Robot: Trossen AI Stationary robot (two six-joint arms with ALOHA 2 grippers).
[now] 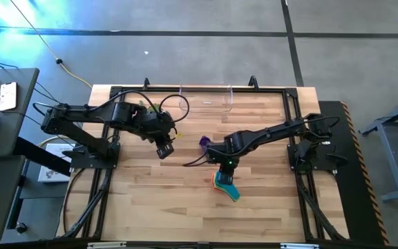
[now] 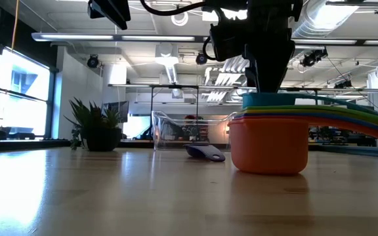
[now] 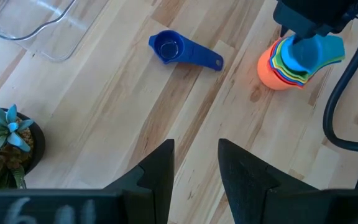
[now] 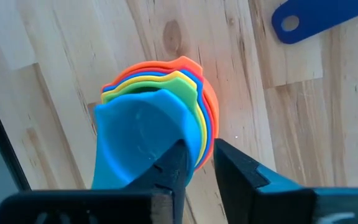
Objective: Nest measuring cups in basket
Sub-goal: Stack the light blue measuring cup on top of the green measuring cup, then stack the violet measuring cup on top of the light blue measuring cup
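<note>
Wood tabletop (image 1: 150,200) fills the mid frame of the high view, both arms reaching in from the sides. Clear basket (image 1: 206,99) sits at the top centre edge, no cups in it that I can see. Small green plant (image 3: 2,140) is near the left arm, not part of the job.

Nested stack of measuring cups (image 1: 226,185) sits lower centre-right of the high view, orange cup (image 2: 268,144) at the bottom, teal top cup (image 4: 143,140) uppermost, handles fanned toward the lower right. Right gripper (image 4: 197,165) is directly above the stack w/ fingers set narrow, straddling the teal cup's rim/handle edge; whether it's actually pinching or just letting go, can't tell from these views.

Lone blue-purple cup (image 3: 166,47) lies apart on the tabletop, between stack and basket, bowl end toward the basket, handle pointing toward the stack. Its long axis runs roughly on the line from right gripper to basket.

Left gripper (image 3: 196,171) hovers centre-left of the high view, fingers part open, nothing in them, aimed down at bare wood short of the loose cup.

Judgement: the loose cup is the key item. It's just up-left of the right gripper, nearer that arm than the left. Stack isn't in the basket yet, so the task looks well short of done.
</note>
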